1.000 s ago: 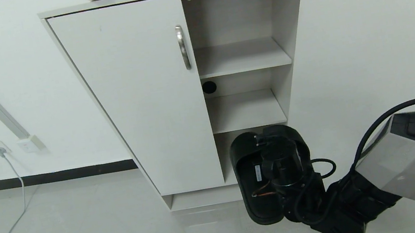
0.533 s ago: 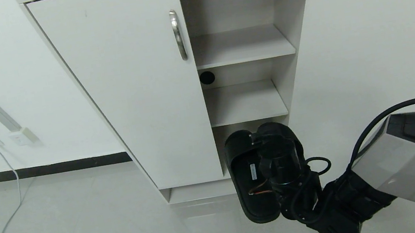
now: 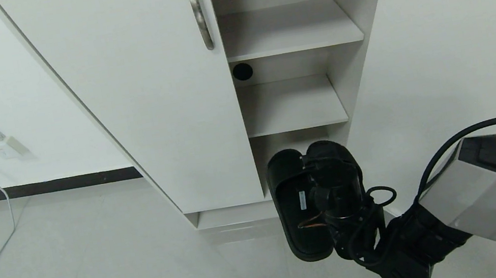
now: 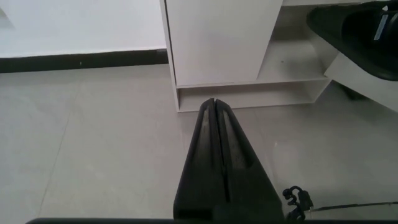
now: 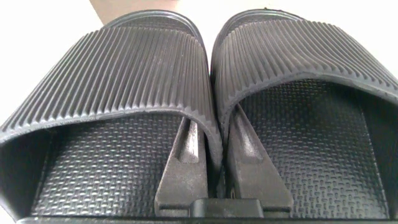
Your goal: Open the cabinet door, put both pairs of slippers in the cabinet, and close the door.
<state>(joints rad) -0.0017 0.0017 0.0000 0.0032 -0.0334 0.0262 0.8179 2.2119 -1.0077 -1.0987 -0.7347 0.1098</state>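
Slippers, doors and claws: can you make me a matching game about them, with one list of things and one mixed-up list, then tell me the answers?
Things:
1. black slippers
2. left door
3. right door
4. left claw

States:
A. swung open
B. shut, over the floor
C. closed, with a metal handle
D. pinched together in the right claw

Pairs: 1-D, 2-C, 3-A, 4-B.

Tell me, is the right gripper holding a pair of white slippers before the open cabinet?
Not quite: the slippers are black, not white. The right wrist view shows it, with the right gripper pinching the pair together. The head view has them before the open cabinet, as you said.
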